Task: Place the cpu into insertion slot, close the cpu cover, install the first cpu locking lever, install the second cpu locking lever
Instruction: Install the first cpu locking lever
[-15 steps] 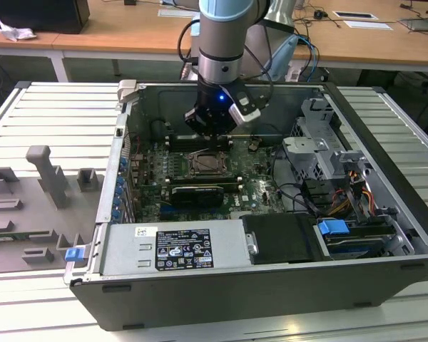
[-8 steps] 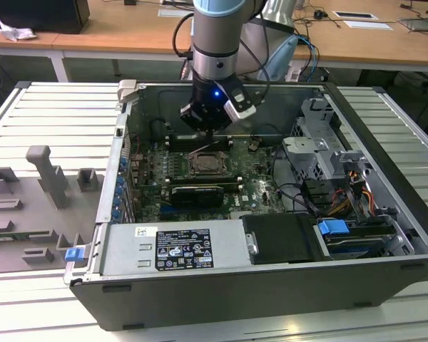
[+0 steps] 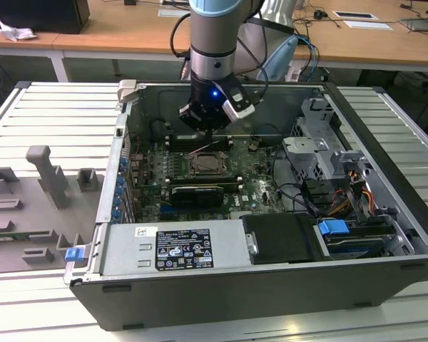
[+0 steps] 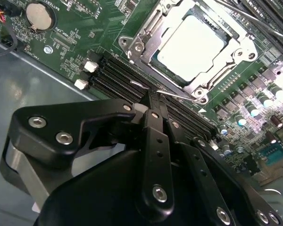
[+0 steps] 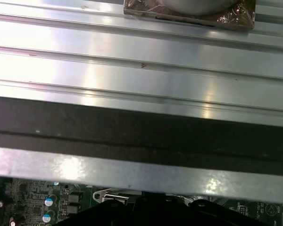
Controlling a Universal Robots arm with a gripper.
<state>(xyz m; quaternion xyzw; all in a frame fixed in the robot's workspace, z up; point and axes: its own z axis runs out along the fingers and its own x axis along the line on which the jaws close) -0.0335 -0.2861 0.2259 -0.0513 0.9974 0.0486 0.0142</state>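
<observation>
My hand (image 4: 155, 96) hangs closed and empty just beside the socket, fingertips at a thin locking lever (image 4: 179, 96). The cpu (image 4: 191, 47) sits in its slot under the shut cpu cover (image 4: 148, 33). I judge the lever could slip and scrape the motherboard (image 4: 80, 42).

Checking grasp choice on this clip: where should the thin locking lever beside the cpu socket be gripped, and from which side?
Probably at the free hooked end of the locking lever, which stands clear of the cpu cover. Come from above, jaws straddling the thin wire; memory slots crowd its side.
</observation>
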